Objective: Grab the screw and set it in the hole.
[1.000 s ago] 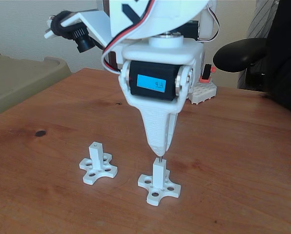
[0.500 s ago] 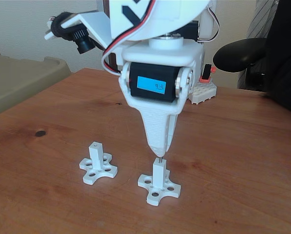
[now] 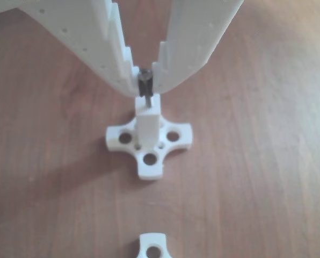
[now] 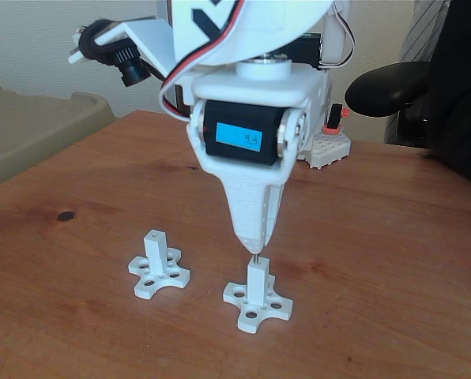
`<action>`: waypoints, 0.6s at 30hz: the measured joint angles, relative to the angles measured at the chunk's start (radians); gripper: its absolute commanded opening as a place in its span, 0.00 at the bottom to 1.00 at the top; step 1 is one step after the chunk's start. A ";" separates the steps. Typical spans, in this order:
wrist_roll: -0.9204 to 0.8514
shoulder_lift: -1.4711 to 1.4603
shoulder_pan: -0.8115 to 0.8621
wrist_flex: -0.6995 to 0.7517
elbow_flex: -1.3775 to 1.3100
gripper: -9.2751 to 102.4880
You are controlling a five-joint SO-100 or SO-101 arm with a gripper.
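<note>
Tool (image 4: 254,242) holds screw (image 4: 255,257) upright above post (image 4: 256,283).

You get soft daylight in both views, no hard glare. In the other view the whole picture is blurry and washed out; the table (image 3: 267,161) looks pinkish, and the gripper (image 3: 145,80) throws a faint shadow to the left of the post (image 3: 147,121). The fixed view is sharper but noisy, with a bright wall (image 4: 30,47) behind and a dark chair (image 4: 457,87) at the right edge. Your posts cast only weak shadows there.
</note>
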 measured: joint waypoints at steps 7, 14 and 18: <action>-0.009 0.000 0.000 0.000 0.000 0.04; -0.009 0.000 0.000 0.000 0.000 0.04; -0.009 0.000 0.000 0.000 0.000 0.04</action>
